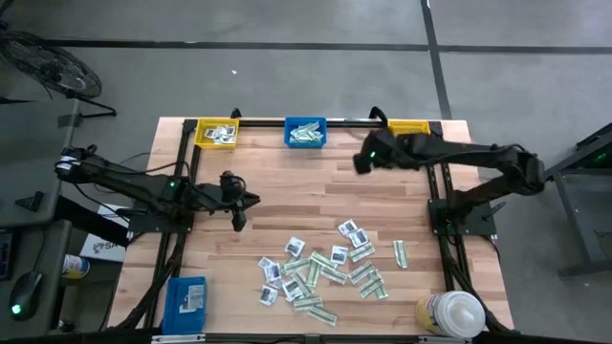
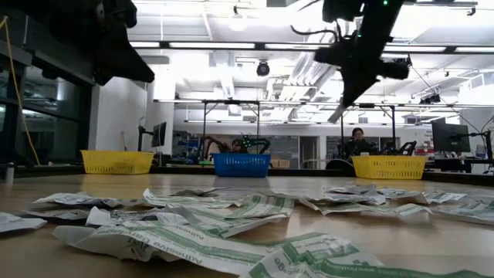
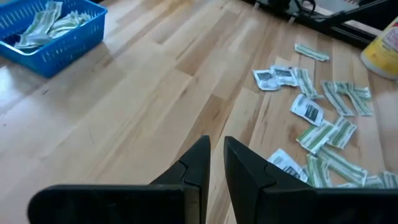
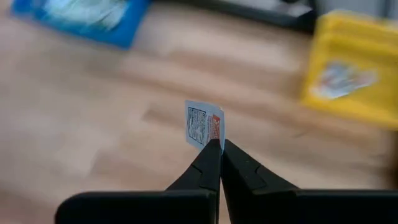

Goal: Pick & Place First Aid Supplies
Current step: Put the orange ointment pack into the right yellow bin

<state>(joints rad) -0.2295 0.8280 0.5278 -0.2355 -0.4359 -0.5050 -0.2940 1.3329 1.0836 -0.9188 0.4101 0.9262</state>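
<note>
Above the table's far side, the right gripper (image 4: 220,144) pinches a white packet (image 4: 204,126) at its fingertips.

Legible text on the green-striped packets: "Adhesive".

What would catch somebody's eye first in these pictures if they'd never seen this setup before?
Probably the heap of first aid packets strewn over the near half of the table. Next, the right gripper, up near the far edge, pinching one small white packet with blue and red print. Three bins line that far edge; the blue bin holds packets.
</note>
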